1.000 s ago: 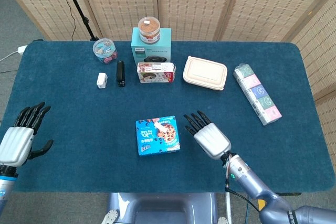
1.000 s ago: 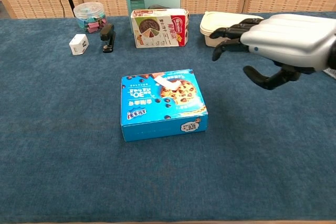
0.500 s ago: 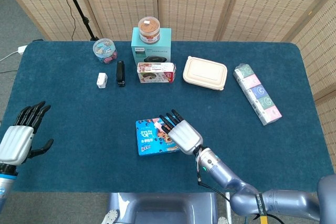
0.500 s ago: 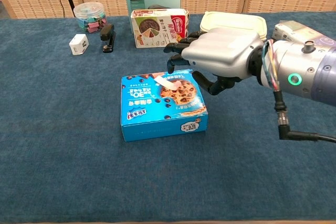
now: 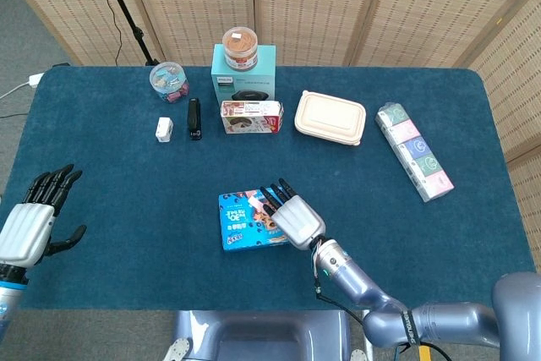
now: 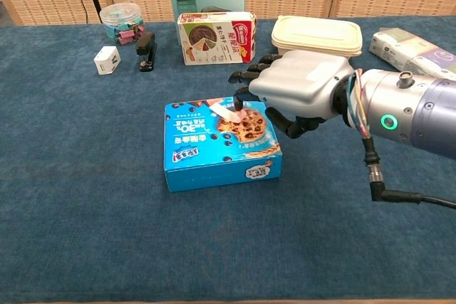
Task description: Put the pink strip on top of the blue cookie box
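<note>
The blue cookie box (image 5: 243, 224) (image 6: 214, 149) lies flat in the near middle of the table. A small pink strip (image 6: 226, 112) (image 5: 257, 203) rests on the box's top near its back edge. My right hand (image 5: 292, 216) (image 6: 303, 89) hovers over the box's right back part, fingers spread, their tips just above and beside the strip's right end. I see nothing pinched in it. My left hand (image 5: 32, 221) hangs at the table's left edge with fingers apart and nothing in it; only the head view shows it.
Along the back stand a teal Philips box (image 5: 243, 75) with a jar (image 5: 240, 46) on top, a red-and-white snack box (image 5: 251, 117), a beige lunch box (image 5: 330, 117), a stapler (image 5: 194, 118), a white charger (image 5: 164, 129) and a clip jar (image 5: 169, 80). A tissue pack (image 5: 414, 151) lies right.
My right hand swung left from beside the box to over its right back corner, then settled slightly lower there. The strip, the box and my left hand have stayed put.
</note>
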Action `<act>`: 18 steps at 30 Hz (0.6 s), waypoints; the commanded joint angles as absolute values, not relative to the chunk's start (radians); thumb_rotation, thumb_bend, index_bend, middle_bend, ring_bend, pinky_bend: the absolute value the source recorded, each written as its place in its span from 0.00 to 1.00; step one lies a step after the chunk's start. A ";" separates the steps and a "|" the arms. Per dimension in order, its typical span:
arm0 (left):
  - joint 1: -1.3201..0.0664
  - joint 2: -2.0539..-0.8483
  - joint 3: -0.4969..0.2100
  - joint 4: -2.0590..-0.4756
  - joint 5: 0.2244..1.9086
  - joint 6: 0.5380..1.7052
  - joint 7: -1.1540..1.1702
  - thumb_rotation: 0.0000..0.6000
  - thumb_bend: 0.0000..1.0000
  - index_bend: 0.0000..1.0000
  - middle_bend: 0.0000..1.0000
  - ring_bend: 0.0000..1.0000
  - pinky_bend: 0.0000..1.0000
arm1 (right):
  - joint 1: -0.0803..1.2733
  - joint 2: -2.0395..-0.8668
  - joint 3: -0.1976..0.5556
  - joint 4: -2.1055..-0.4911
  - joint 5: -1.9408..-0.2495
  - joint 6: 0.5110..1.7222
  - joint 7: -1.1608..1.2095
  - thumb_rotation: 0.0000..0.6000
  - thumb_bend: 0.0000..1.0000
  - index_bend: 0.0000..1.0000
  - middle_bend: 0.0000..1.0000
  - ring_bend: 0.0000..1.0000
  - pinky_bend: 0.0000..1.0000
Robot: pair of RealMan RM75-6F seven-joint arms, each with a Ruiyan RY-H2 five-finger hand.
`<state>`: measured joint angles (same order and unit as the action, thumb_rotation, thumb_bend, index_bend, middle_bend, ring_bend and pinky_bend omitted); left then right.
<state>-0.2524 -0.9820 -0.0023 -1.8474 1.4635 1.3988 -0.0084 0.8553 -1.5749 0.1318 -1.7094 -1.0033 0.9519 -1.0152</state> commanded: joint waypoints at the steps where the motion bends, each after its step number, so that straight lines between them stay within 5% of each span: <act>1: -0.251 -0.983 -0.005 -1.847 1.464 1.396 -0.007 1.00 0.30 0.00 0.00 0.00 0.00 | 0.859 -1.569 0.120 -1.713 -1.004 0.961 -1.013 1.00 0.84 0.21 0.00 0.00 0.00; 18: -0.238 -0.985 -0.018 -1.848 1.477 1.386 -0.006 1.00 0.30 0.00 0.00 0.00 0.00 | 0.864 -1.561 0.060 -1.713 -1.025 1.000 -0.987 1.00 0.84 0.25 0.00 0.00 0.00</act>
